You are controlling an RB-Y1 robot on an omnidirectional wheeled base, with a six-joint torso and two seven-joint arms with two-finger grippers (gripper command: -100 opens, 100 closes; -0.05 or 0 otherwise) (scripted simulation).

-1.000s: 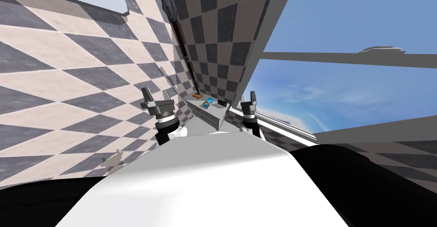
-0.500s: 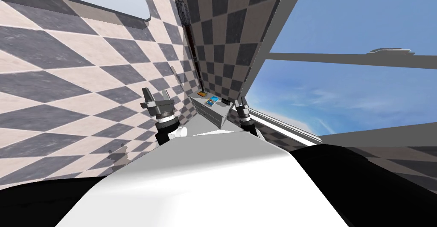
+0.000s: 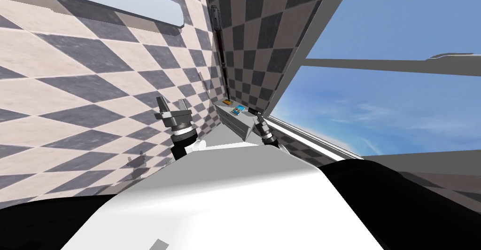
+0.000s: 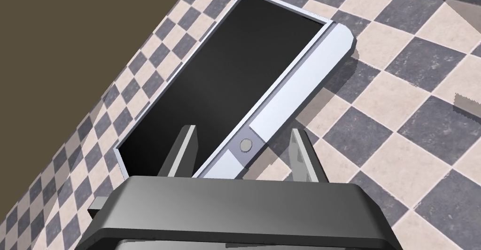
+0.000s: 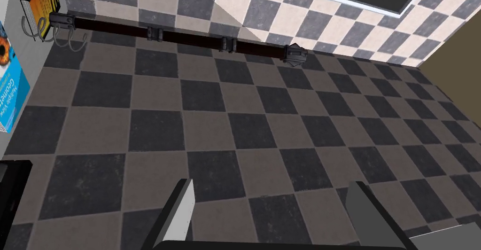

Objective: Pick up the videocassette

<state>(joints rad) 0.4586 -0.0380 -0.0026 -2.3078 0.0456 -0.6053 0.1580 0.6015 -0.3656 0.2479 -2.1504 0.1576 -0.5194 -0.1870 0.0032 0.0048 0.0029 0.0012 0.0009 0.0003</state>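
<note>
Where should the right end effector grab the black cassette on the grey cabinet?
Probably from above, pinching opposite side edges: the black cassette lies low on the grey cabinet beside the blue book, leaving top and sides free.

1. A grey worktop (image 3: 233, 121) with drawer fronts stands where the pale and the dark chequered surfaces meet.
2. An orange book (image 3: 227, 102) lies at the worktop's far end.
3. A blue book (image 3: 238, 110) lies on the worktop's middle.
4. A thin black rod (image 3: 221, 50) runs away from the worktop's far end.
5. A window (image 3: 390, 101) showing blue sky runs beside the worktop.
6. A white-framed dark panel (image 4: 221, 82) sits well apart from the worktop.
</note>
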